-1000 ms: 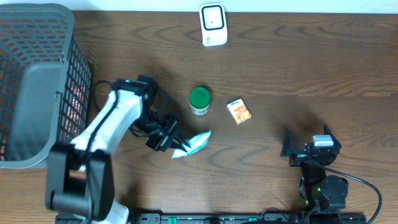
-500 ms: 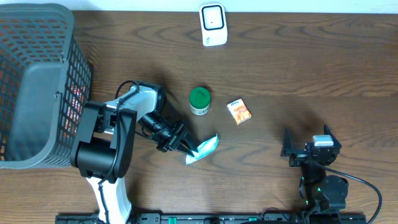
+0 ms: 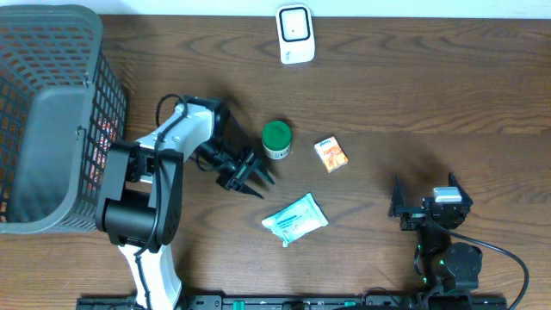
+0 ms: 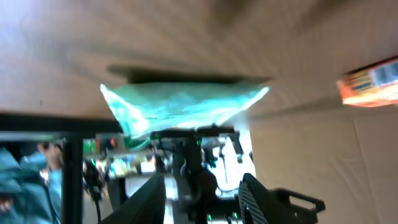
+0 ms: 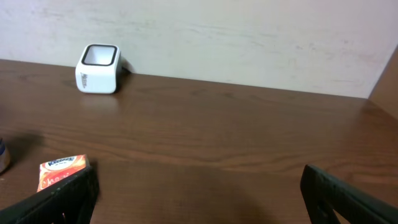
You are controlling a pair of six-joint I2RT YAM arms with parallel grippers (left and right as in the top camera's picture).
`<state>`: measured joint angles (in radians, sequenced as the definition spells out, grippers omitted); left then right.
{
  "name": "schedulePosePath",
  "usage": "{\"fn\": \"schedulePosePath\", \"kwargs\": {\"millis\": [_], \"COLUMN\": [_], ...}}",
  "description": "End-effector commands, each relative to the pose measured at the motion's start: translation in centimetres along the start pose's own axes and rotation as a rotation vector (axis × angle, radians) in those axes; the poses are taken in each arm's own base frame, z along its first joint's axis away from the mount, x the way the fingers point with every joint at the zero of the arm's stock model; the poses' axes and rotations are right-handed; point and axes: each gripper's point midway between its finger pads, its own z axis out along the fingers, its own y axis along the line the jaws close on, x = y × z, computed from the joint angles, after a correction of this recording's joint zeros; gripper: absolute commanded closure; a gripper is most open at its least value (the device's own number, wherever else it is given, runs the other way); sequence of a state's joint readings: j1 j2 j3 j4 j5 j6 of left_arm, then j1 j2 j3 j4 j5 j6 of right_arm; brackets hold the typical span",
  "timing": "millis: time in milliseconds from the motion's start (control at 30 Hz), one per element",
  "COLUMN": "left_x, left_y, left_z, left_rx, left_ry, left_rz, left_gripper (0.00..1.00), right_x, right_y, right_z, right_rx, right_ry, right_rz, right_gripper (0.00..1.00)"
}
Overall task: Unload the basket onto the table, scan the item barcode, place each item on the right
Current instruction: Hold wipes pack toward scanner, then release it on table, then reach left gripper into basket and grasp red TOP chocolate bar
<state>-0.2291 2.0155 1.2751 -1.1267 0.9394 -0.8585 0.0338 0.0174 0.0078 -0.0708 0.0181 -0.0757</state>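
Observation:
The item, a teal plastic packet, lies flat on the table at the front centre, free of any gripper. My left gripper hovers up and to the left of it, jaws apart and empty. In the left wrist view the packet lies blurred beyond the gripper, whose two dark fingers hold nothing. The white scanner stands at the back edge; it also shows in the right wrist view. My right gripper rests wide open at the front right, empty. No barcode shows.
A green-lidded can and a small orange box sit mid-table, just right of the left gripper. A large dark mesh basket fills the left side. The orange box lies by the right gripper's left finger.
The left gripper opened and let go of the teal packet, which dropped flat onto the table to the right. The gripper drew back and lower. The right arm stayed still.

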Motion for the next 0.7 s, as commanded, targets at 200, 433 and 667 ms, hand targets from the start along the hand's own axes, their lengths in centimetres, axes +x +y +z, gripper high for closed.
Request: {"fn": "schedulePosePath", "kwargs": {"millis": [200,433,667], "left_x": [-0.4,6.0,11.7], "left_y": [-2.3,-5.5,-1.8], "left_z": [-9.0,-22.3,-36.9], "left_rx": [-0.070,-0.059,0.037], "left_ry": [-0.590,-1.209,-1.815], "left_rz": [0.266,0.769,0.680], "left_gripper": [0.62,0.19,0.02], "right_x": [0.1,0.1,0.1], "right_y": [-0.3,-0.3,-0.3], "right_z": [0.0,0.0,0.0], "right_rx": [0.012,0.012,0.012], "right_ry": [0.002,0.002,0.002], "right_rz": [0.016,0.016,0.016], "right_gripper": [0.01,0.01,0.01]}}
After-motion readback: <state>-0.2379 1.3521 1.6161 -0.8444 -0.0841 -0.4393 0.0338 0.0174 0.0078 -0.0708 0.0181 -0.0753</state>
